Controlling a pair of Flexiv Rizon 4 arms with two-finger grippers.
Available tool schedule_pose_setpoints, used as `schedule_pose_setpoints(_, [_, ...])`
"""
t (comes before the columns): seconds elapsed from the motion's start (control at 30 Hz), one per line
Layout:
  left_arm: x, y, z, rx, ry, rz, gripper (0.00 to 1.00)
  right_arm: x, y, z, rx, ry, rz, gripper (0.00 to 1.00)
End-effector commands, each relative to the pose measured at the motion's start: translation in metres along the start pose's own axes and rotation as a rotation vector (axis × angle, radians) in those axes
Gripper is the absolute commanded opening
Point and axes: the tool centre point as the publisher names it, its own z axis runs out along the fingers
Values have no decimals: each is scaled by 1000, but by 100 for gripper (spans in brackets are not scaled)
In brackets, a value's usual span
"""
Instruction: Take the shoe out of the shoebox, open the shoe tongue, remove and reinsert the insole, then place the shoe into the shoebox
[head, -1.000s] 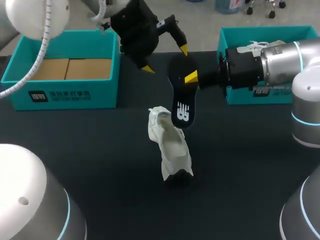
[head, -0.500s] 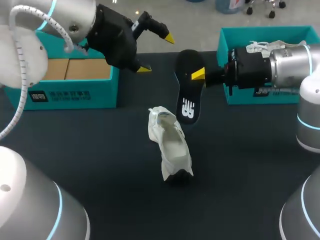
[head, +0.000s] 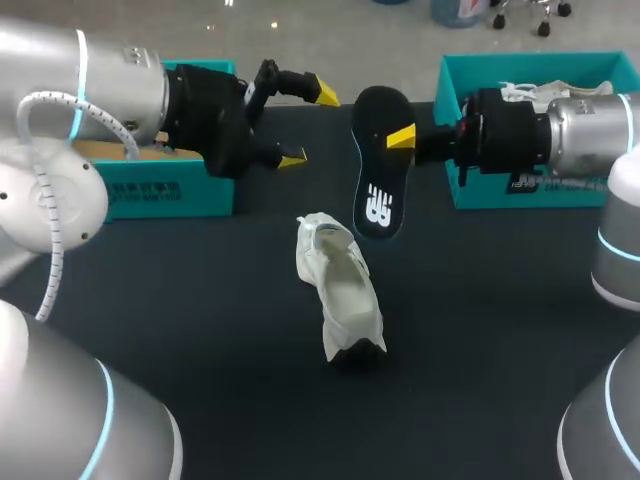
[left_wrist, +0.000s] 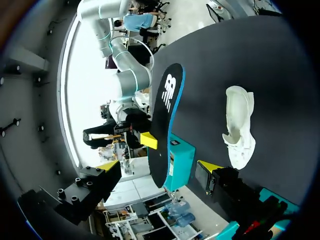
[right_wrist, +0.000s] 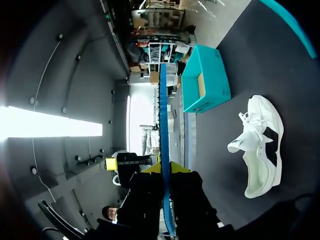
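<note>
Insole out, reinsertion pending: your right claw (head: 405, 140) pinches the insole (head: 378, 195) aloft, beyond the shoe (head: 340, 290) lying on the desk (head: 200, 320); your left claw (head: 308, 125) gapes empty; next, probably grip the insole with your left claw too.

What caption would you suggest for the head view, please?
Right claw grips the insole near the shoe; left claw open.

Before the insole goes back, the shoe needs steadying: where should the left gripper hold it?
Probably the heel rim of the shoe, from above: it stands sole-down, opening upward, and the open left gripper is free.
</note>
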Motion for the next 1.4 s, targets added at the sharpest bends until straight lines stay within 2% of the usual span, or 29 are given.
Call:
schedule_pose_setpoints(0.03, [15, 5, 4, 12, -449, 19, 100, 7, 1, -5, 6, -19, -4, 0])
schedule_pose_setpoints(0.23, [16, 8, 8, 24, -536, 25, 100, 10, 0, -6, -2, -26, -7, 0])
schedule_pose_setpoints(0.6, [18, 4, 25, 48, -530, 42, 100, 13, -5, 7, 17, -24, 5, 0])
schedule_pose_setpoints(0.83, [13, 3, 35, 59, -551, 40, 100, 12, -8, 18, 46, -19, 15, 0])
schedule_pose_setpoints(0.9, [10, 0, 37, 74, -562, 40, 91, 11, -9, 22, 59, -19, 17, 0])
schedule_pose_setpoints(0.97, [8, -2, 39, 85, -564, 41, 87, 12, -10, 25, 70, -19, 18, 0])
schedule_pose_setpoints(1.07, [6, -6, 42, 96, -570, 42, 73, 11, -11, 29, 89, -27, 20, 0])
schedule_pose_setpoints(1.1, [5, -6, 43, 97, -574, 42, 65, 11, -11, 30, 91, -27, 20, 0])
schedule_pose_setpoints(1.13, [5, -7, 44, 97, -578, 40, 52, 10, -12, 30, 95, -29, 21, 0])
schedule_pose_setpoints(1.27, [4, -8, 44, 102, -582, 37, 42, 11, -13, 31, 103, -31, 21, 0])
schedule_pose_setpoints(1.4, [5, -10, 43, 111, -583, 35, 38, 11, -15, 32, 114, -34, 20, 0])
